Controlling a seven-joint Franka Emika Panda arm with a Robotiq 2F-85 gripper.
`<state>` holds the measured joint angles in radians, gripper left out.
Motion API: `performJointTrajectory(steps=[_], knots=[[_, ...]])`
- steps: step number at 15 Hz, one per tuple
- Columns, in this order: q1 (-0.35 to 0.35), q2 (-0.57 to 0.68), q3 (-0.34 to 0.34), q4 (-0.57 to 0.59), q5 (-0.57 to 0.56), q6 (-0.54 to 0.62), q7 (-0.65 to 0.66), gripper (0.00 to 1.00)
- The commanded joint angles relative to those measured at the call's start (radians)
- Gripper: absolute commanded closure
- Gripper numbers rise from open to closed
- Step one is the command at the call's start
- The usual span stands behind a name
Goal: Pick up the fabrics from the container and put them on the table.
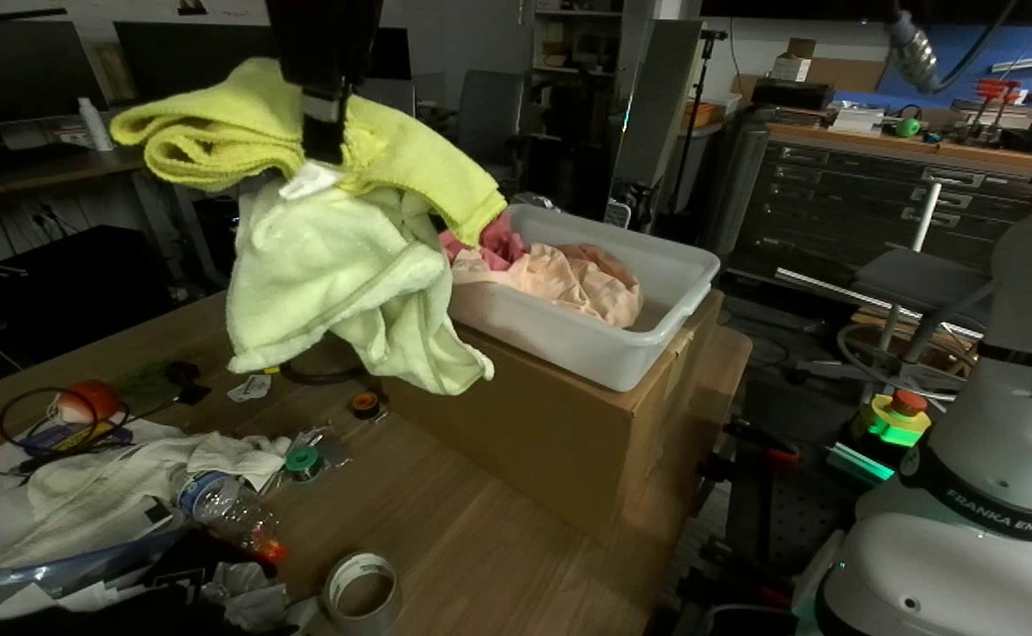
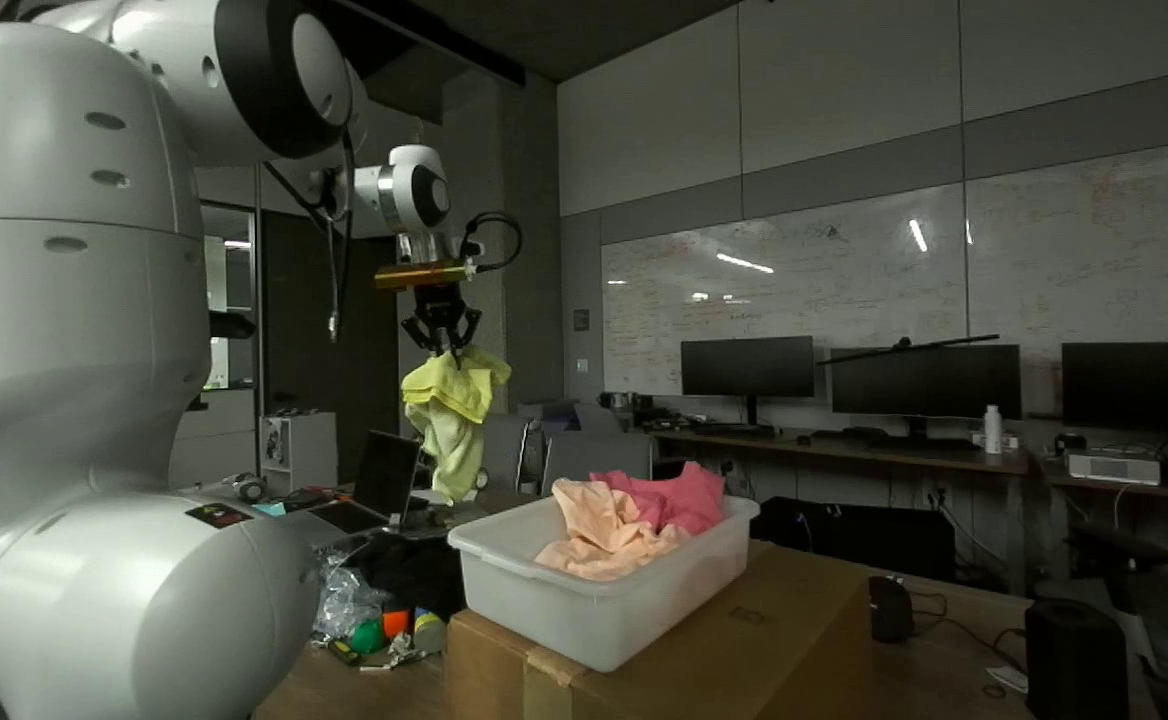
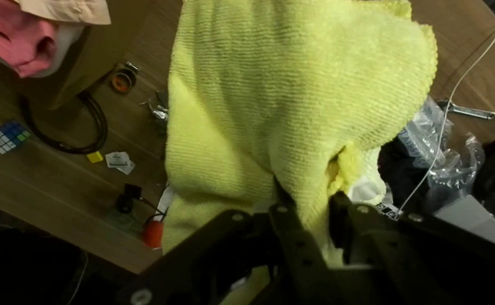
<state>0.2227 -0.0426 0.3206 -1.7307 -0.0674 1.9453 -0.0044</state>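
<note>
From an exterior view I have the claw (image 1: 322, 148) pinching the cloth (image 1: 339, 265), which hangs in midair towards its six o'clock, the bin (image 1: 569, 340) off at four, so I'd judge lowering onto the tabletop (image 1: 463, 495) at five best, away from clutter (image 1: 127, 530) at seven.

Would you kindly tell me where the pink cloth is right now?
In an exterior view, the pink cloth lies in the container, toward the picture's right, beside the peach cloth.
</note>
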Motion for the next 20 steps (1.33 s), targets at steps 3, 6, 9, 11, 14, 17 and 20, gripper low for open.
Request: performJointTrajectory(steps=[3,6,9,11,14,17,20], knots=[[0.037,0.067,-0.009,0.07,-0.114,-0.083,-0.063,0.3],[0.037,0.064,-0.018,0.061,-0.174,-0.103,-0.035,0.08],[0.012,0.033,-0.052,0.024,-0.203,-0.108,0.04,0.0],[-0.01,0.013,-0.086,-0.004,-0.202,-0.117,0.102,0.0],[-0.048,-0.005,-0.136,-0.049,-0.172,-0.127,0.165,0.0],[-0.083,-0.015,-0.174,-0.104,-0.149,-0.149,0.21,0.0],[-0.113,-0.018,-0.204,-0.16,-0.117,-0.183,0.24,0.0]])
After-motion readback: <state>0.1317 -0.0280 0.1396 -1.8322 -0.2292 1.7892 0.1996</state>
